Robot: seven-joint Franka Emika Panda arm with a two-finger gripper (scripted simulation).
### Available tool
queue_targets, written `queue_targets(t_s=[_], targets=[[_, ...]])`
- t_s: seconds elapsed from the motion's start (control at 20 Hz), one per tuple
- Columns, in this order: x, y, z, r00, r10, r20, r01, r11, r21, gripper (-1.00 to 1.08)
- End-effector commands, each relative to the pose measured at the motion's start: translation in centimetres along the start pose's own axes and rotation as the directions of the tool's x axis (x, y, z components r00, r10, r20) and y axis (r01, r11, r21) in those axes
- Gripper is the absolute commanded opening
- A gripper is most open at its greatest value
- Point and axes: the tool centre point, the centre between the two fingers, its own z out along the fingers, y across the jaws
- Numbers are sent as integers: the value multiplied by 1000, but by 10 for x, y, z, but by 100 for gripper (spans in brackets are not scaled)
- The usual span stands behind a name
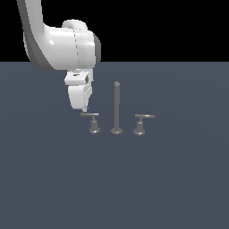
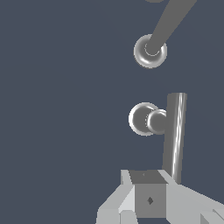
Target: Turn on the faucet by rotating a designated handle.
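We see the faucet standing on the floor, with its tall post in the middle. The handle is on the exterior view's left. Our gripper hangs right at the far tip of its bar. We cannot tell if the fingers are wide or closed. The bar looks hard, smooth and slippery. We think pushing near its tip turns it easiest.
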Motion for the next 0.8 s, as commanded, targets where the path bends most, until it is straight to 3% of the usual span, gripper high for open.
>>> queue_targets(t_s=[0.0, 0.55, 0.75], targets=[[4, -7, 8, 999, 36, 0, -36, 999, 0, -100], [9, -16, 17, 997, 81, 2, -81, 997, -1, -100], [3, -7, 17, 997, 81, 2, -81, 997, -1, -100]])
